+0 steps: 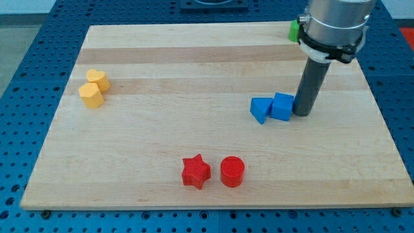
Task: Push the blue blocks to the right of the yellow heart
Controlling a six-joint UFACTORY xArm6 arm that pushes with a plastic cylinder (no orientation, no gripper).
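Note:
Two blue blocks sit side by side right of the board's middle: a blue cube [282, 107] and, touching its left side, a blue angular block [260, 109]. My tip [302, 112] stands right against the cube's right side. A yellow heart [98, 79] lies near the board's left edge, with a yellow pentagon-like block [91, 95] touching it just below and to the left. The blue blocks are far to the view's right of the heart.
A red star [195, 172] and a red cylinder [232, 171] sit near the board's bottom edge. A green block [294, 30] at the top edge is partly hidden behind the arm. The wooden board [162, 129] lies on a blue perforated table.

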